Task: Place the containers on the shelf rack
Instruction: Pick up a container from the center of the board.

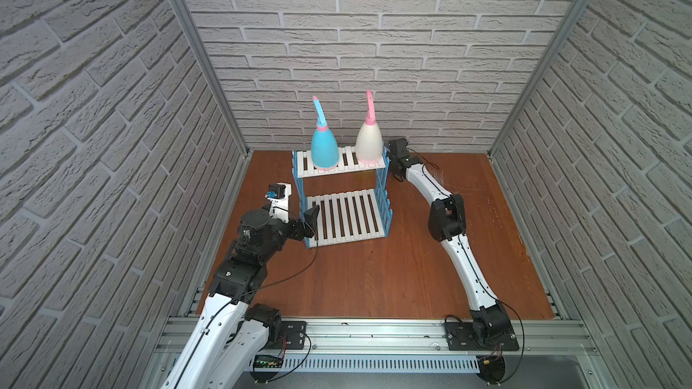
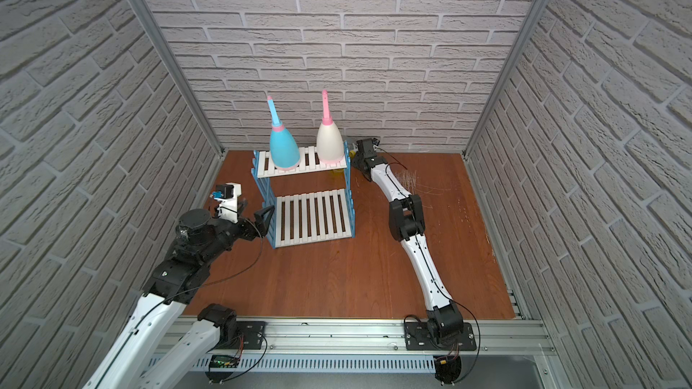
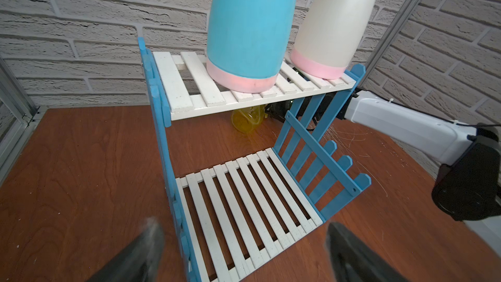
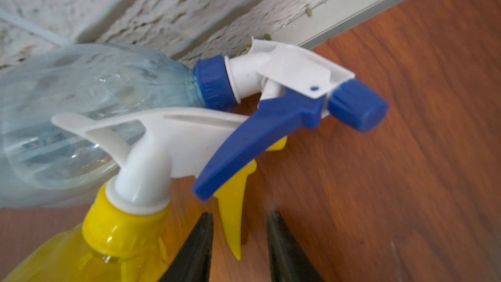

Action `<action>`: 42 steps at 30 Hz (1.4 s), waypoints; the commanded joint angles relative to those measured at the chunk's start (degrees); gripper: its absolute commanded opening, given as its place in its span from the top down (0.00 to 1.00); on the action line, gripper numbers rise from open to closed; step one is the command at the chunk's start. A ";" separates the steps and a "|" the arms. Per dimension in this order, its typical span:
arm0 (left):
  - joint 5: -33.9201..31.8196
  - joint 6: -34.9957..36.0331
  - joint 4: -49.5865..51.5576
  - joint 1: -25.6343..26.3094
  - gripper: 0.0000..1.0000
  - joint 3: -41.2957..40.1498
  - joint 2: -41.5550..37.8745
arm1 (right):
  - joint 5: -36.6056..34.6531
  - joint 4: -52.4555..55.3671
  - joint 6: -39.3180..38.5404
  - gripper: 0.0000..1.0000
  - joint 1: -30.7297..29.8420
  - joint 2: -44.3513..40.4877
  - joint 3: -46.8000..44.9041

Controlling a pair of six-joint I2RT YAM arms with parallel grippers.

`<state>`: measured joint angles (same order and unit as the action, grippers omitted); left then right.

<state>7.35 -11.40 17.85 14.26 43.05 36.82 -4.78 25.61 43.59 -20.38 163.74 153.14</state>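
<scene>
Though light-seeming, yellow bottle (image 4: 54, 261), 1 o'clock of shelf rack (image 1: 344, 171), looked slick; neck (image 4: 122, 229) offered hold. Right tool (image 4: 240, 213) unclenched astride trigger (image 4: 230, 204).

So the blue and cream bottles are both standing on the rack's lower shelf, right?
No. The blue bottle and the cream bottle both stand on the upper shelf of the rack, not the lower one, as both top views show.

Shelf rack (image 1: 344, 173): white slats, blue lattice sides. Light-blue teardrop bottle (image 1: 324, 151): pink collar, base band. Cream teardrop bottle (image 1: 369, 145): pink nozzle, base band. Yellow spray bottle (image 4: 54, 261): yellow trigger, white head. Colourless spray bottle (image 4: 81, 90): blue collar, trigger, nozzle cap. Tabletop (image 1: 374, 275): reddish-brown wood grain.
</scene>
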 commanded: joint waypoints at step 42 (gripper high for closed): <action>1.34 0.50 -1.44 -0.03 0.02 -1.18 -4.32 | -17.34 -17.24 1.81 0.97 5.08 -33.28 -56.96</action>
<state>7.99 -11.00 17.76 14.26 42.50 33.04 -20.05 11.29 46.78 -16.27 135.50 102.48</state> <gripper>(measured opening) 0.982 0.174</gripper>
